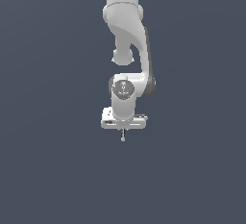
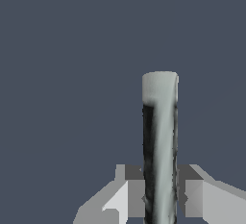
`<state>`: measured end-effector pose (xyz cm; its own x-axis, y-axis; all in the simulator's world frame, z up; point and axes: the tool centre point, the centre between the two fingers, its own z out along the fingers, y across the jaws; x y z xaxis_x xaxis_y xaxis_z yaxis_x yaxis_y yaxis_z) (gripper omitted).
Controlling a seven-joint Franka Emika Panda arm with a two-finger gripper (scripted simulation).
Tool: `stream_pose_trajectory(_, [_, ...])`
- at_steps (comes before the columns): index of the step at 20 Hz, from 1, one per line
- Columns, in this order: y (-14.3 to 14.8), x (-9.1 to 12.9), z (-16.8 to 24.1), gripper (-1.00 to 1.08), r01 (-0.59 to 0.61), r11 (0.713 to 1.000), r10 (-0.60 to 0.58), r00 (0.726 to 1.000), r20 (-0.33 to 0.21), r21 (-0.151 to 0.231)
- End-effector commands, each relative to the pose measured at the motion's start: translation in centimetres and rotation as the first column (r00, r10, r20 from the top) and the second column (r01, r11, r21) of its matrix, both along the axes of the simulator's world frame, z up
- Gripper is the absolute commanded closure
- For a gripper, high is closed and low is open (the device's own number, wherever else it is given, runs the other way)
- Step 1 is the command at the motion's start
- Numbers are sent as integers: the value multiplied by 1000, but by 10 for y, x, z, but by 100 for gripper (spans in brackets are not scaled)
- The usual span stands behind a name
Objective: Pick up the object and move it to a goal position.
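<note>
Closest to your wrist lens is the rod [image 2: 160, 146], a light grey shaft with a dark streak down one side, standing up between the two pale fingers [image 2: 129, 196] of the pincer [image 2: 161, 194]. You can see the pads pressed against it on both sides, so the pincer is drawn in narrow and clamped on the rod, not gaping.

Working down in size from the exterior view: the white arm [image 1: 127, 31] fills the upper middle, dropping from twelve o'clock toward the centre. Below it sits the wrist and hand block, and from the underside of that, at about six o'clock of the hand, the pincer [image 1: 123, 130] carries the rod [image 1: 123, 137] as a tiny sliver pointing down. Around it you have only the flat slate-blue ground; you cannot tell from either view whether that is a desk surface or how far the rod's tip stands from it, and no goal marker shows anywhere.

What could go wrong for you from here, as a judgement:
- The rod is only about as wide as each fingertip, so the contact patch is small. A quick swing or hard stop could let it pivot or slide out.
- It hangs below the fingers, so a low transit could snag the tip and lever it loose.
- With no goal visible, you may overshoot or release early.
</note>
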<state>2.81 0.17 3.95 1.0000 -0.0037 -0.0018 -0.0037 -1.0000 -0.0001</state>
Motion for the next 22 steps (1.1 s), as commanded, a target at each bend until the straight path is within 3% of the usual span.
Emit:
stream_pose_trajectory(1, [-10,3,18,108,1,1000,-1,1000,2,0])
stream_pose_trajectory(22, [-132,33,225,108,0,1000,0,1000,2,1])
